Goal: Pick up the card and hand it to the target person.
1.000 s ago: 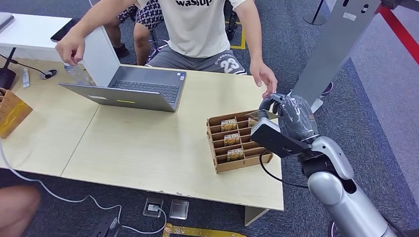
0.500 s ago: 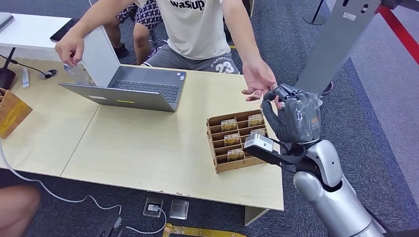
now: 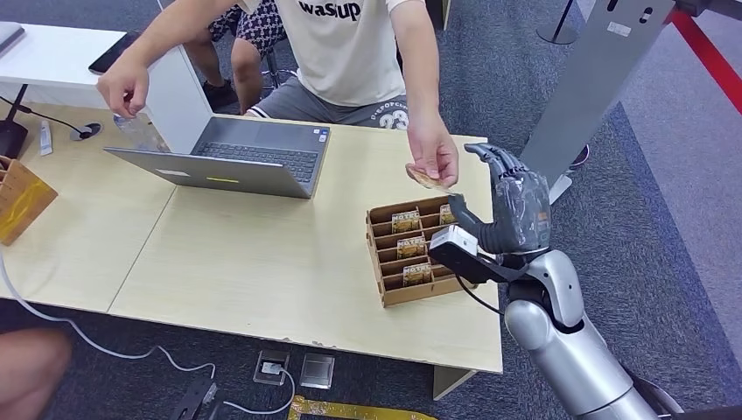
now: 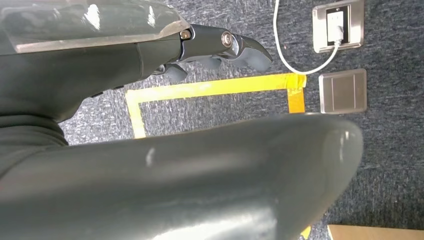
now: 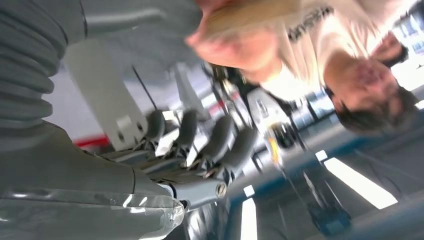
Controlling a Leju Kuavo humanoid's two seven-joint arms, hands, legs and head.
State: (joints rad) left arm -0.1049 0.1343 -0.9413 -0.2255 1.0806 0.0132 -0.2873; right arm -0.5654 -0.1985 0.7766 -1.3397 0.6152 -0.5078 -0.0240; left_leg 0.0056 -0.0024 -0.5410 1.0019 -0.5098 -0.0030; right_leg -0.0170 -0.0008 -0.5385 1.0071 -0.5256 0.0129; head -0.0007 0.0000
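Card [image 3: 426,178] pinched in person's hand [image 3: 434,160], at 10 o'clock from right hand [image 3: 512,210]. Right hand fingers spread, holding nothing. Card looks light, thin, stiff; best taken by edges. Left hand [image 4: 220,47] hangs empty, fingers loosely extended.

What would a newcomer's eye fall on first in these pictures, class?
Probably the handover at the table's far right: a person's hand pinches the card above the wooden card tray, beside the robot's raised, empty right hand. Next, the open laptop on the table's far side.

The left robot hand [image 4: 200,50] hangs empty over carpet [image 4: 390,150] marked with yellow tape [image 4: 210,89].
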